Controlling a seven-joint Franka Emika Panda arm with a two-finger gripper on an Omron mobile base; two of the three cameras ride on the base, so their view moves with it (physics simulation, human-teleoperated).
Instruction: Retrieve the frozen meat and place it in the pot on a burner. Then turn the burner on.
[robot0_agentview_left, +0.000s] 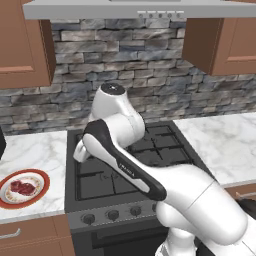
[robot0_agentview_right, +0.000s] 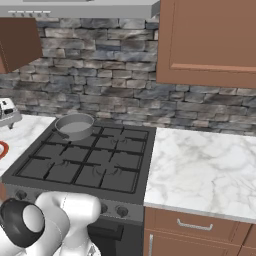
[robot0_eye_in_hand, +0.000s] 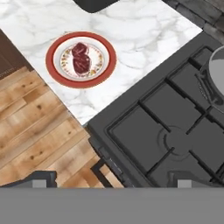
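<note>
Meat on plate, marble counter beside stove.

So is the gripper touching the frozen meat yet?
Apart. In the hand view the frozen meat lies on the plate, far from the open gripper at the bottom edge.

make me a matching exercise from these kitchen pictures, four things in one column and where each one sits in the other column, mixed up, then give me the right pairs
Things:
1. frozen meat
2. pot
3. plate
4. knobs

Places:
A. on the marble counter left of the stove
B. along the stove's front edge
C. on the plate
D. on the stove's back left burner

Pairs: 1-C, 2-D, 3-A, 4-B
</note>
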